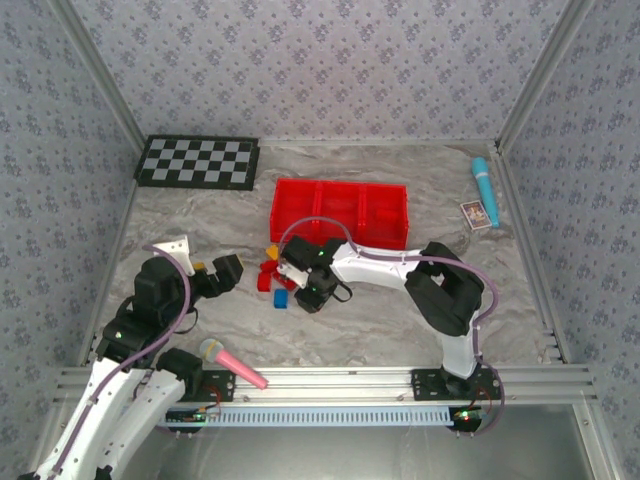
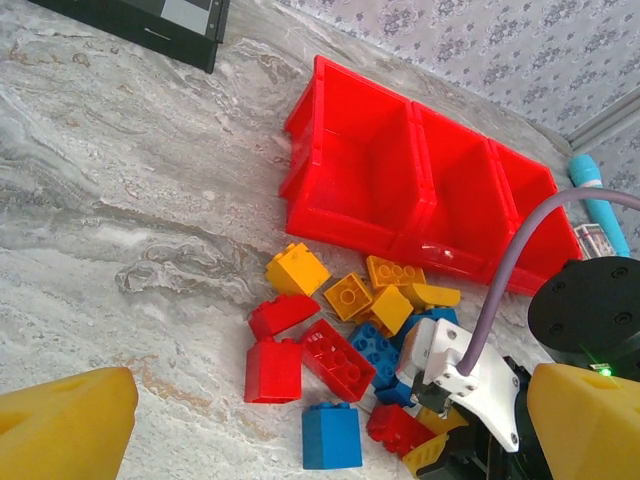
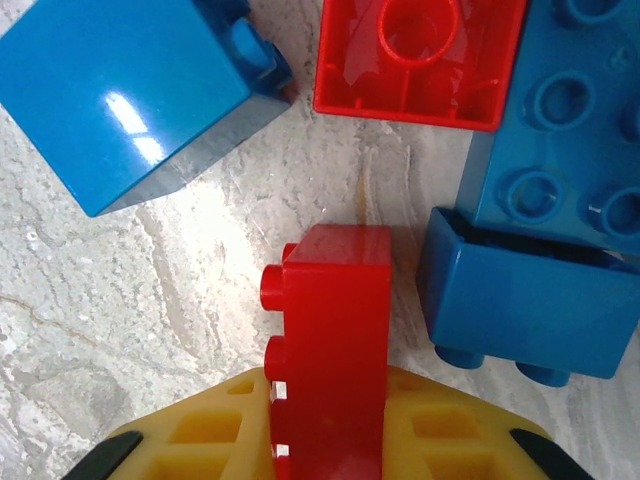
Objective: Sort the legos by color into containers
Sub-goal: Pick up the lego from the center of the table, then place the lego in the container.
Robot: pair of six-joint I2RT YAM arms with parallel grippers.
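Top view: shallow bright red plastic three-compartment tray [image 1: 340, 236] sat mid-table; small red, blue and orange-yellow plastic bricks [image 1: 268, 276] lay heaped just before its left end; right gripper [image 1: 303, 284] reached into heap; left gripper [image 1: 226, 272] hung beside heap, jaws spread wide
Left wrist: its yellow fingers [image 2: 65, 430] stood far apart, released
Right wrist: yellow pads [image 3: 200, 445] were clenched on small red studded brick [image 3: 335, 340], near blue cube brick [image 3: 130, 100]

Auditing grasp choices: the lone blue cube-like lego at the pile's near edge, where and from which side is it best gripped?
Probably from straight above, closing on two opposite flat walls of the blue lego. It is blocky and rests flat on the table, slightly apart from the pile, with bare surface on its left and near sides.
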